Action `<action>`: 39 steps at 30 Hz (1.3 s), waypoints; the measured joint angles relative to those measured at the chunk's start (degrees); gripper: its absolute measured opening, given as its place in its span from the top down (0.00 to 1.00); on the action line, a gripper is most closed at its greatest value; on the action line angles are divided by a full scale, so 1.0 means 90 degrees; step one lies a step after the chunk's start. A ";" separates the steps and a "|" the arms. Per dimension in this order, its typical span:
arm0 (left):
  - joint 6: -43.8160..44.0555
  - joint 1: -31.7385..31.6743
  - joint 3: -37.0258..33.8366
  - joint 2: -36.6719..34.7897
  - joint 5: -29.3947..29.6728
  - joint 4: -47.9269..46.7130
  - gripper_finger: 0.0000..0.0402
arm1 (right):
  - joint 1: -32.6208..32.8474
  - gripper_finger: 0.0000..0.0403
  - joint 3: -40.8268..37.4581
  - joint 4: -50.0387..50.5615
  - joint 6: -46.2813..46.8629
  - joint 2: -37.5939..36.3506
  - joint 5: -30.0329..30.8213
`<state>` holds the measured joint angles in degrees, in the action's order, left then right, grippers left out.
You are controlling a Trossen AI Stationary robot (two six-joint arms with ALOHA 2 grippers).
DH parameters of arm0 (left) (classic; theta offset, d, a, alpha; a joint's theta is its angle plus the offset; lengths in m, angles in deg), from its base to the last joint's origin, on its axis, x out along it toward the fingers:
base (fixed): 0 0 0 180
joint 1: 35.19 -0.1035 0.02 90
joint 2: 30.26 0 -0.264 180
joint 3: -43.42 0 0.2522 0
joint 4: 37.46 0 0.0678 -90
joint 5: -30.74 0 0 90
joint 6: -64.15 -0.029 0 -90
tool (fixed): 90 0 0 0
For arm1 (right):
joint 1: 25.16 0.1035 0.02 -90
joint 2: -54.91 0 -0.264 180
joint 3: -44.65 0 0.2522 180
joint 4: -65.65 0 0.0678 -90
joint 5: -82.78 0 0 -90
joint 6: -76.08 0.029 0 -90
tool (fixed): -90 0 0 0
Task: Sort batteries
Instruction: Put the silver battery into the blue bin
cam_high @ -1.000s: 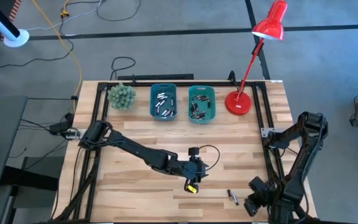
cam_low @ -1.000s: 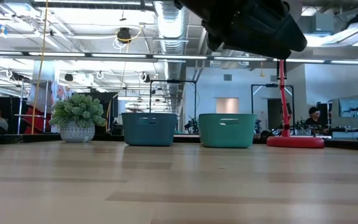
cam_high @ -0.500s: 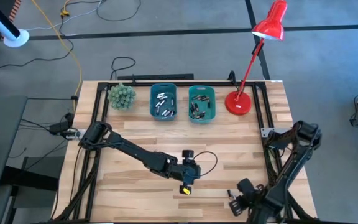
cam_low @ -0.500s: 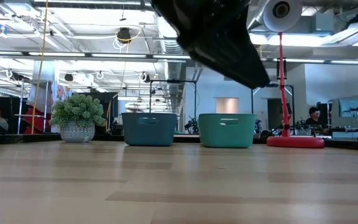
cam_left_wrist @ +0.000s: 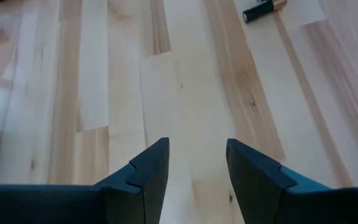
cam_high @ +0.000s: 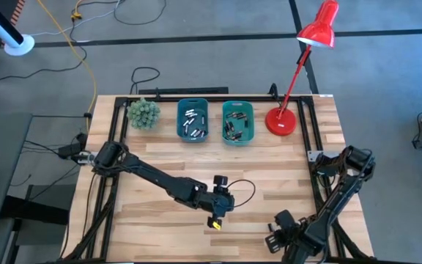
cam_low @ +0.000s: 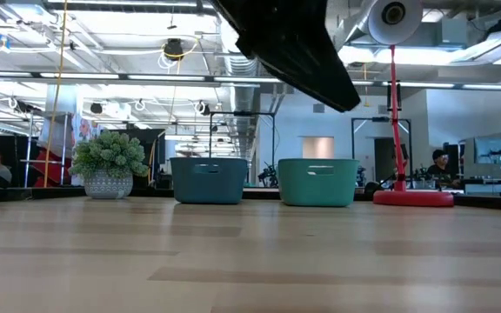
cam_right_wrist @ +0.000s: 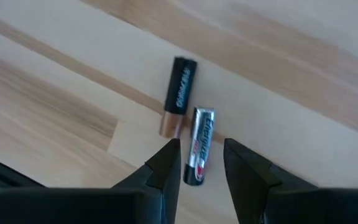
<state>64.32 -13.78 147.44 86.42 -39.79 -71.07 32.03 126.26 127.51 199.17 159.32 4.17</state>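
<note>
1. Here, the right tool [cam_right_wrist: 201, 163] hangs low over the near right part of the wooden bench [cam_high: 284, 169], its two fingers [cam_right_wrist: 163, 165] parted with nothing held between them.
2. Directly under that gap lies a silver-and-black battery [cam_right_wrist: 199, 145], one end reaching in between the fingertips; whether the fingers touch it cannot be told.
3. Just beside it, touching or nearly so, lies a second battery [cam_right_wrist: 178, 94], black with a copper-coloured end, at a slight angle to the first.
4. The left tool [cam_left_wrist: 196, 163] sits over the middle of the bench, nearer the front edge, its fingers spread apart and gripping nothing, bare wood beneath them.
5. Ahead of the left tool, well apart, one dark battery with a copper end [cam_left_wrist: 264, 9] lies flat on the wood.
6. At the far side stand two bins side by side: a darker teal bin [cam_high: 193, 136] and a greener teal bin [cam_high: 238, 138], each with a heap of batteries [cam_high: 193, 123] inside.
7. A small potted plant [cam_high: 143, 114] stands just left of the bins, and a red desk lamp [cam_high: 282, 122] stands to their right.
</note>
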 joint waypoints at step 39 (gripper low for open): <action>0.0968 -0.0027 -0.0119 -0.0268 0.0269 -0.0868 0.65 | 0.0002 0.97 -0.0011 0.0784 -0.0997 0.0422 -0.0430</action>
<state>73.03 -14.02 146.37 84.01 -37.38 -78.87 32.05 126.16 134.56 190.19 163.12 0.30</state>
